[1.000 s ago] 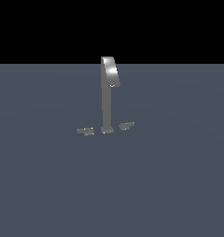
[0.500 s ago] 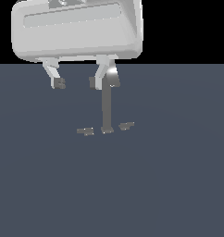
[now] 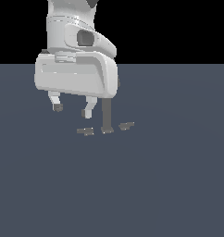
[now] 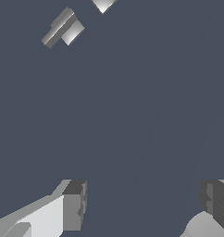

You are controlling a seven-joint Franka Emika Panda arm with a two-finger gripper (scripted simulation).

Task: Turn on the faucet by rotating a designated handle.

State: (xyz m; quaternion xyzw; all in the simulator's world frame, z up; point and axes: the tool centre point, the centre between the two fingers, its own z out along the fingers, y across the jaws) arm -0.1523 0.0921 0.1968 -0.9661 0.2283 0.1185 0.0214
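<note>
Exterior view: gripper (image 3: 72,110) hanging with jaws spread wide and nothing between them, above the floor and toward the exterior view's left of the faucet (image 3: 107,119). Only the lower grey post and small square foot of the faucet on show, the rest hidden behind the white hand. Two small bars flanking the foot: one on the exterior view's left, the handle (image 3: 85,131), lying flat on the floor just below and slightly right of the pincer; the other bar (image 3: 126,125) on the exterior view's right, a little farther back. Long axis of the handle roughly left-right, stubby block at the end nearer the post. Judged: a short drop and small shift rightward needed.

Wrist view: both fingertips (image 4: 75,204) apart, bare floor between them, so open and empty. Handle (image 4: 63,28) well beyond the fingers, a short grey bar set diagonally with a brighter block end. Shiny sliver nearby, probably the faucet foot (image 4: 102,4).
</note>
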